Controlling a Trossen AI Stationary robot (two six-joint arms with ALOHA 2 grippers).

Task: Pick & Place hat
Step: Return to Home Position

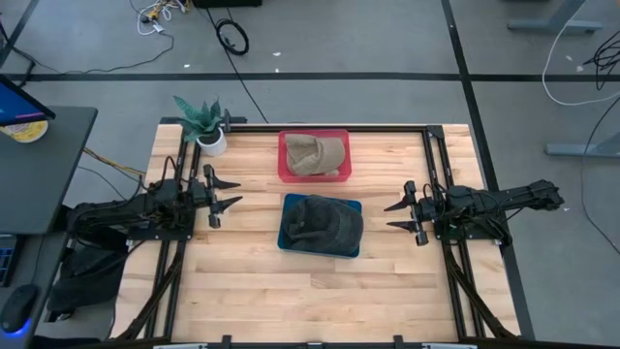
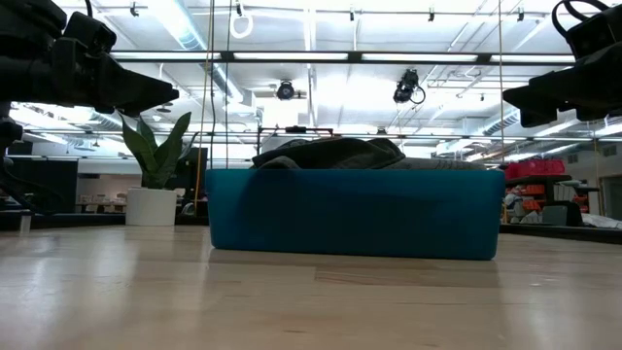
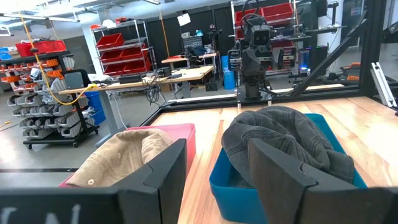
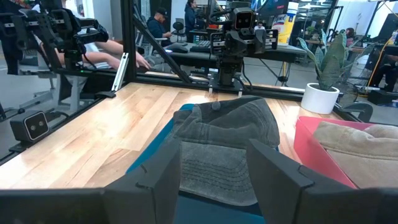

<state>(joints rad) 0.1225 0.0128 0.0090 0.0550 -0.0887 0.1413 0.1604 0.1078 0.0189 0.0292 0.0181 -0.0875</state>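
A dark grey hat (image 1: 323, 222) lies crumpled in a blue bin (image 1: 287, 239) at the table's middle; it also shows in the left wrist view (image 3: 280, 134) and right wrist view (image 4: 227, 134). A tan hat (image 1: 316, 154) rests in a red bin (image 1: 284, 165) just beyond it. My left gripper (image 1: 230, 193) hovers open over the table's left side, fingers pointing at the bins. My right gripper (image 1: 392, 216) hovers open over the right side, facing the blue bin. Neither touches anything.
A potted plant (image 1: 205, 124) stands at the far left corner. A black metal frame (image 1: 436, 155) runs along the table's edges. Bare wood lies between each gripper and the bins and across the near half of the table (image 1: 320, 291). People sit beyond the table (image 4: 134, 53).
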